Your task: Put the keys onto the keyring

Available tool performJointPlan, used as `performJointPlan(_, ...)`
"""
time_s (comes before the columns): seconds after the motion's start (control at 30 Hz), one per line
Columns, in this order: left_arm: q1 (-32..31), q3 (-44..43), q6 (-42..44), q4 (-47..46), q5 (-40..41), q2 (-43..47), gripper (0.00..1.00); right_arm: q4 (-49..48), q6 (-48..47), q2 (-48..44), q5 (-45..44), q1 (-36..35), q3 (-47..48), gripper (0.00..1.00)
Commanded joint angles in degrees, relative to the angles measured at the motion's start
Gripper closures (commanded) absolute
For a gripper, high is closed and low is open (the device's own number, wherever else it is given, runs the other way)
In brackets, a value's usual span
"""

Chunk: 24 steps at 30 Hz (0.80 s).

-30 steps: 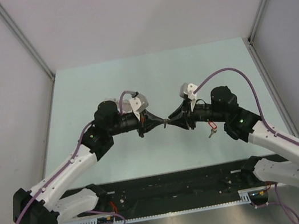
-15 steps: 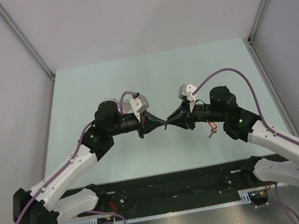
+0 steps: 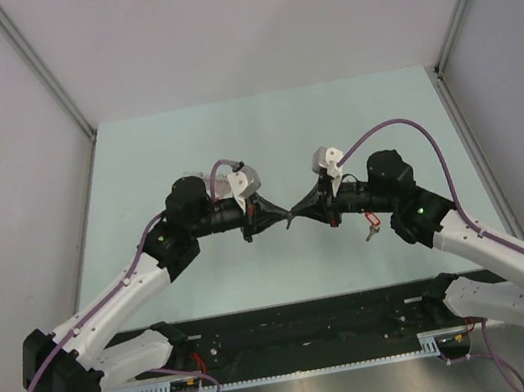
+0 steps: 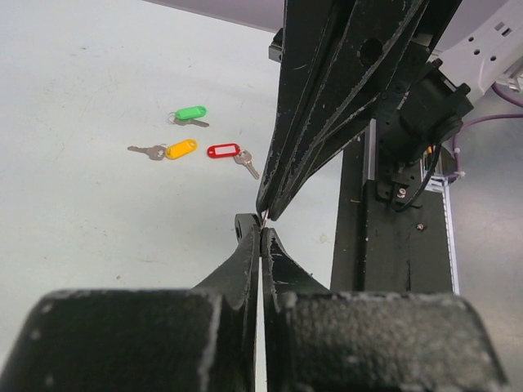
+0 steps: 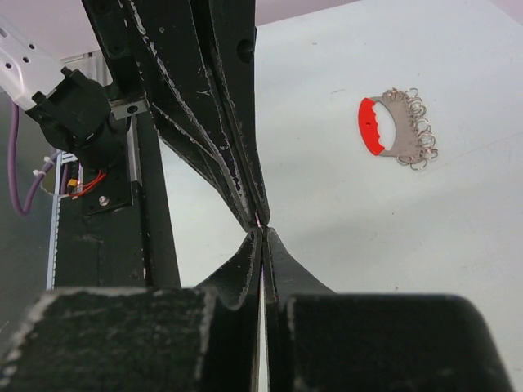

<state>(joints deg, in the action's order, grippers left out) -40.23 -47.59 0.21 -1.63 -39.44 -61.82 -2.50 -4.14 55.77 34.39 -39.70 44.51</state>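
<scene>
My left gripper (image 3: 283, 217) and right gripper (image 3: 298, 214) meet tip to tip above the middle of the table, both shut. In the left wrist view the left gripper (image 4: 261, 233) pinches a small black piece with a hole (image 4: 243, 225), apparently the black key's head. A thin metal sliver (image 5: 260, 220) runs from it into the right gripper (image 5: 261, 234). The green key (image 4: 191, 113), yellow key (image 4: 180, 149) and red key (image 4: 223, 151) lie loose on the table. The keyring (image 5: 396, 126) lies flat on the table in the right wrist view, with its red arc on the left. It is partly hidden in the top view.
The red key (image 3: 372, 221) shows beside the right arm in the top view. The pale green table (image 3: 260, 125) is bounded by grey walls at the left, right and back. A black rail (image 3: 305, 325) runs along the near edge.
The right wrist has shifted slightly to the left and the meeting point of the tips moved with it. The left gripper stays shut and the right gripper has closed, tip to tip.
</scene>
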Motion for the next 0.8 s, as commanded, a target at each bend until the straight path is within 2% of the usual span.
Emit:
performJointPlan(0.0, -0.47, -1.19, 0.14, -4.00, -1.17, 0.82, 0.98, -0.23, -0.43, -0.22, -0.20, -0.46, 2.42, 1.00)
performJointPlan(0.1, -0.47, -0.40, 0.23, -3.82, 2.78, 2.05, 0.67, 2.23, -0.25, -1.01, -2.92, -0.46, 2.42, 1.00)
performJointPlan(0.13, -0.47, -0.22, 0.14, -3.56, 4.01, 2.58, 0.53, 4.24, -0.25, -1.62, -4.84, -0.55, 2.42, 1.00)
performJointPlan(0.23, -0.47, 0.04, 0.23, -1.19, 9.19, 5.39, 0.32, 8.99, 0.71, -2.68, -9.32, -0.38, 2.42, 1.00)
performJointPlan(0.3, -0.47, 0.13, 0.58, 1.18, 14.54, 8.01, 0.25, 12.95, 1.76, -3.65, -11.88, -0.37, 2.42, 1.00)
performJointPlan(0.33, -0.47, 0.13, 0.67, 3.02, 16.92, 8.99, 0.18, 14.35, 2.46, -3.82, -15.02, -0.37, 2.42, 1.00)
performJointPlan(0.43, -0.47, 0.39, 1.81, 7.86, 25.97, 13.30, 0.06, 20.50, 5.27, -3.83, -21.70, -0.29, 2.42, 1.00)
performJointPlan(0.53, -0.47, 1.36, 2.51, 11.99, 36.86, 17.68, 0.00, 25.96, 8.70, -2.16, -26.11, 0.67, 2.51, 1.00)
performJointPlan(0.57, -0.47, 1.71, 2.69, 12.70, 39.33, 18.48, 0.00, 28.58, 10.54, -1.28, -27.00, 1.81, 2.77, 1.00)
performJointPlan(0.6, -0.38, 2.06, 2.87, 14.36, 45.79, 19.36, 0.00, 30.00, 11.34, 0.99, -27.62, 2.61, 3.30, 1.00)
performJointPlan(0.77, -0.38, 4.79, 1.99, 17.09, 56.22, 23.49, 0.00, 37.03, 14.77, 8.64, -32.01, 6.48, 5.58, 1.00)
